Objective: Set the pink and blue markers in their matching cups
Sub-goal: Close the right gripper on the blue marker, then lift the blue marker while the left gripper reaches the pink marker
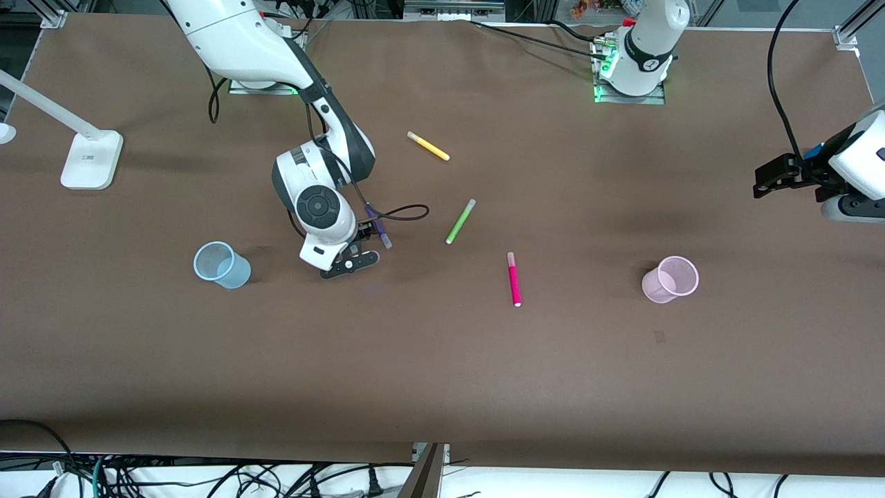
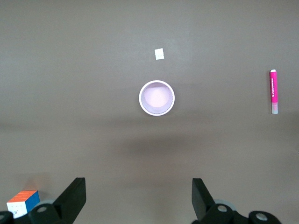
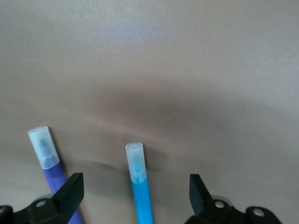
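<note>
My right gripper is low over the table, open, between the pale blue cup and the lime-green marker. In the right wrist view the blue marker lies between its open fingers, untouched; the hand hides it in the front view. The purple marker lies just beside it. The pink marker lies mid-table, and the pale pink cup stands upright toward the left arm's end. My left gripper waits open and empty, high above the pink cup and pink marker.
A yellow marker lies farther from the front camera than the green one. A white lamp base stands at the right arm's end. A small colour cube and a white paper scrap show in the left wrist view.
</note>
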`<control>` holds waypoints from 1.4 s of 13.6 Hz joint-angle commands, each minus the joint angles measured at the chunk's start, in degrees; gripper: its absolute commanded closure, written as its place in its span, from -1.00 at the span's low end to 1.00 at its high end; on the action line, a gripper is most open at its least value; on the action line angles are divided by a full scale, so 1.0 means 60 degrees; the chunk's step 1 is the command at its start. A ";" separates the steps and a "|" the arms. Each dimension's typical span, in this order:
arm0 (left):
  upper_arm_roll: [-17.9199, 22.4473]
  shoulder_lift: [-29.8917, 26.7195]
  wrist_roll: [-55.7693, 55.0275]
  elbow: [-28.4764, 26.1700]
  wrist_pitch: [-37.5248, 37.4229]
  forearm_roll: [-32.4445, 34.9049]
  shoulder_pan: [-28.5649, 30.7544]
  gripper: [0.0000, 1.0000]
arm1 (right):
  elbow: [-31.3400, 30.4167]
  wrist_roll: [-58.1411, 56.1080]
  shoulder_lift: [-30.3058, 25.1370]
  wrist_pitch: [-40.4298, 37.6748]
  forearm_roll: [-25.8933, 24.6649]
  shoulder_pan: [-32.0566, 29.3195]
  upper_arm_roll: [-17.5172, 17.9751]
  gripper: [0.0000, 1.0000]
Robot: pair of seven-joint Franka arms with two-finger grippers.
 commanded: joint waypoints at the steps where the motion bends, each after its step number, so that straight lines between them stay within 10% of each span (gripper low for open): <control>1: -0.0026 0.0382 0.0072 0.0421 -0.0265 -0.0236 0.0081 -1.00 | -0.0314 0.0050 -0.0053 0.0333 0.0142 0.0021 -0.0014 -1.00; 12: -0.0084 0.0719 -0.0001 0.0450 -0.0250 -0.0250 -0.0007 -1.00 | -0.0314 -0.0067 0.0020 0.0479 0.0098 0.0007 -0.0014 -0.96; 19: -0.0172 0.1744 -0.0016 0.0670 -0.0294 -0.0250 -0.0825 -1.00 | -0.0314 -0.0068 0.0049 0.0494 0.0098 -0.0008 -0.0014 -0.47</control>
